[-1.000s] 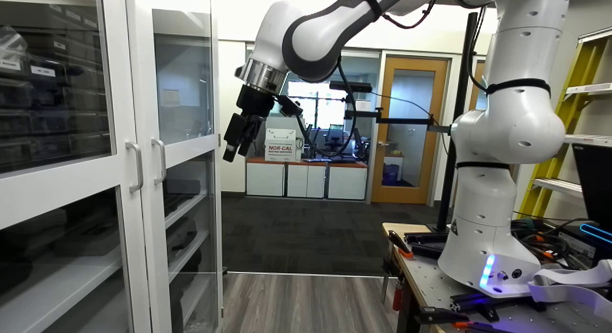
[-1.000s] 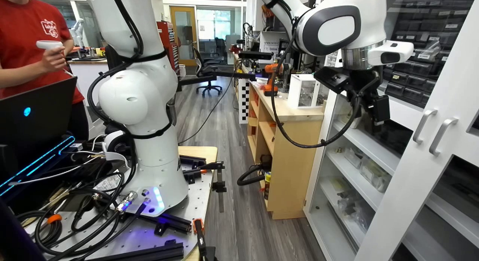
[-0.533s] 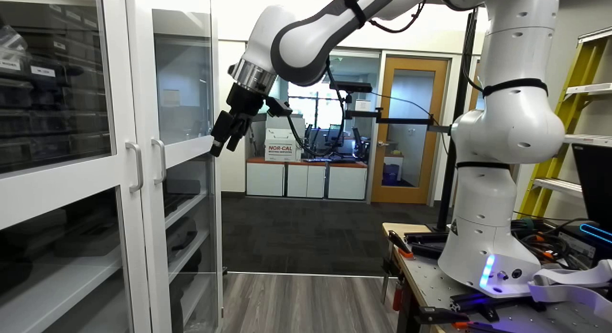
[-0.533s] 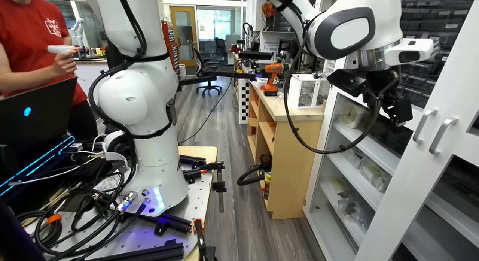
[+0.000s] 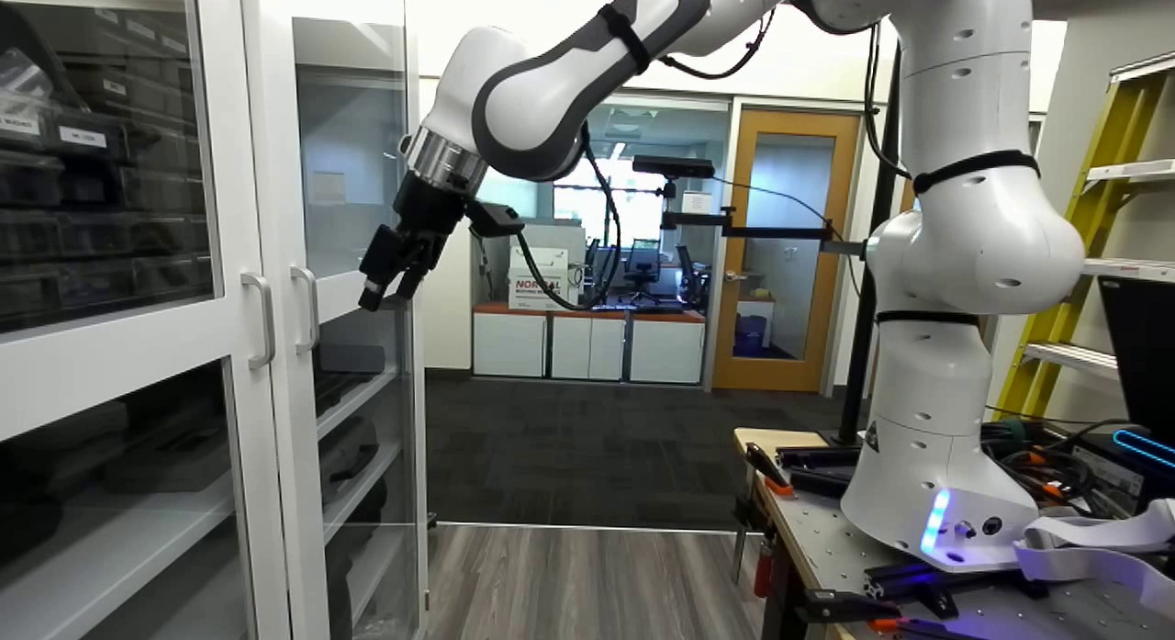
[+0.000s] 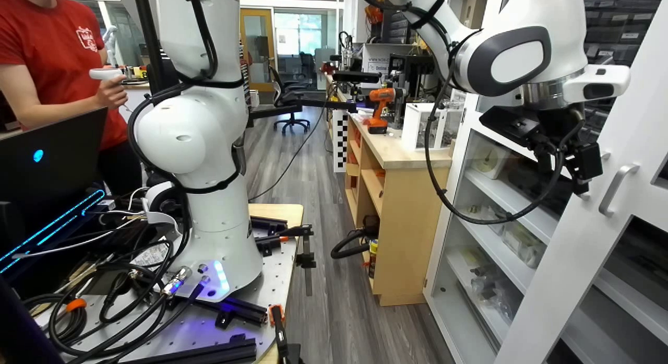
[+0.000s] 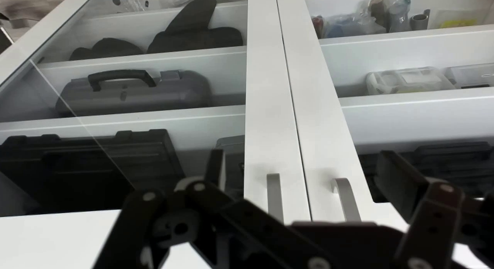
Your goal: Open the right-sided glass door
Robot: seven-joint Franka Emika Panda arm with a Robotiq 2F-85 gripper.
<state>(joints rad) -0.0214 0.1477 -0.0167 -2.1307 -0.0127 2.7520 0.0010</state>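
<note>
Brought the gripper [image 7: 301, 164] closer than a moment before to the closed right door [image 5: 340, 298], holding fingers [image 7: 401, 184] spread wide near its handle [image 7: 275, 197], framing that and the left handle [image 7: 348, 199] in the wrist view, and reaching across from the bench [image 5: 812, 527].

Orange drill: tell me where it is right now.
In an exterior view, the orange drill stands upright on the wooden counter, slightly right of the picture's centre, just left of the white-framed box.
</note>
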